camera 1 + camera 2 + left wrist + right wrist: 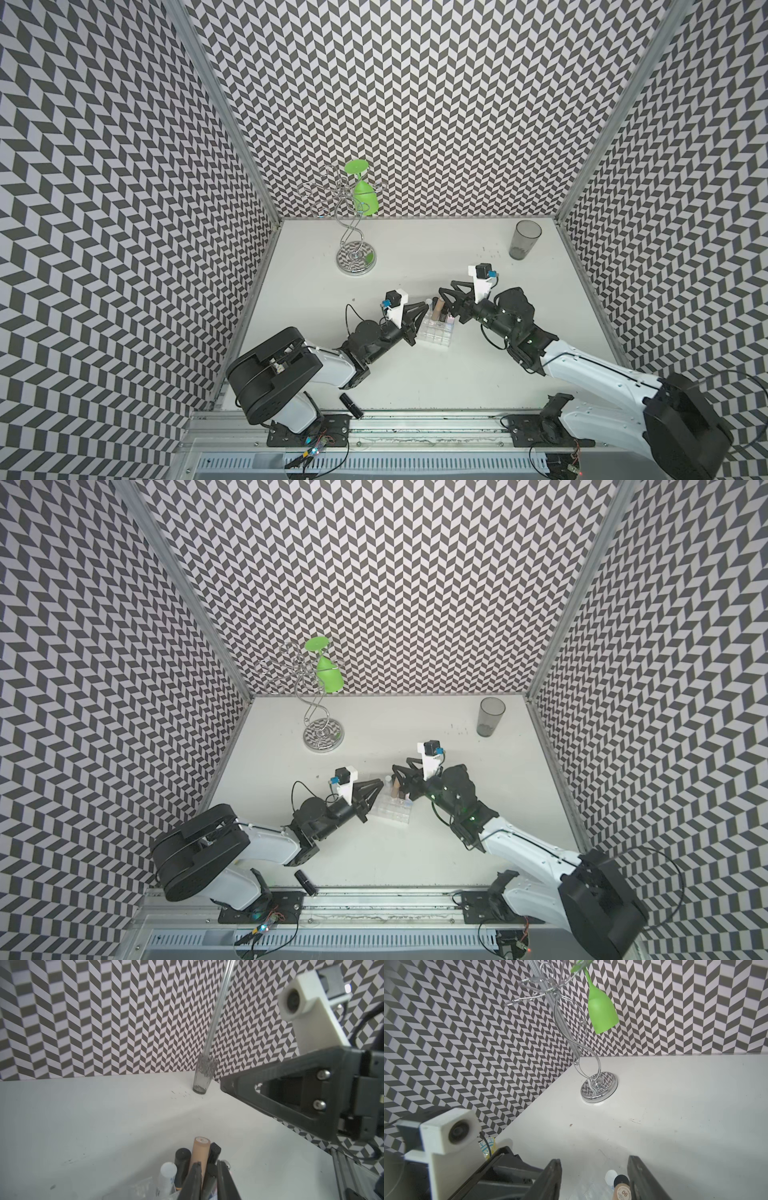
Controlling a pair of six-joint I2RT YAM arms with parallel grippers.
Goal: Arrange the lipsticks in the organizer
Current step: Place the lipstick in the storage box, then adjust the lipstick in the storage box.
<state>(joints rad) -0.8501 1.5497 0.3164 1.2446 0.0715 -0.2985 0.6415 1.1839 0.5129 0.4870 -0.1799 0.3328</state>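
Two digits, "06", show on the round end label of the tan lipstick [623, 1192] in the right wrist view; the finer print under them is too small to read. That tube stands end up, just inside one finger of the right gripper [593, 1159], whose jaws stand wide apart with nothing clamped. The round-capped black lipstick [620, 1180] and the white lipstick [611, 1176] stand beside it, also between the fingers.

In the left wrist view the left gripper [209, 1164] has its jaws nearly shut with nothing held, and a black lipstick [211, 1175] in the organizer shows beyond, between them. This tube is upright with its long axis vertical, and its lower end is hidden. Just beyond it stand the tan lipstick [200, 1153], the textured black lipstick [215, 1150], the round-capped black lipstick [182, 1157] and the white lipstick [167, 1174], whose blue writing is too blurred to read. A clear edge of the organizer [141, 1188] shows beneath them. The grey tumbler [204, 1076] stands at the far right corner of the tabletop [104, 1115].

In both top views the organizer [436, 338] [395, 812] lies mid-tabletop between the two grippers, with the tubes upright in its far cells. The loose black lipstick [351, 405] [305, 882] lies flat at the front edge by the left arm's base. Its long axis slants from far left to near right, and it is well apart from both grippers.
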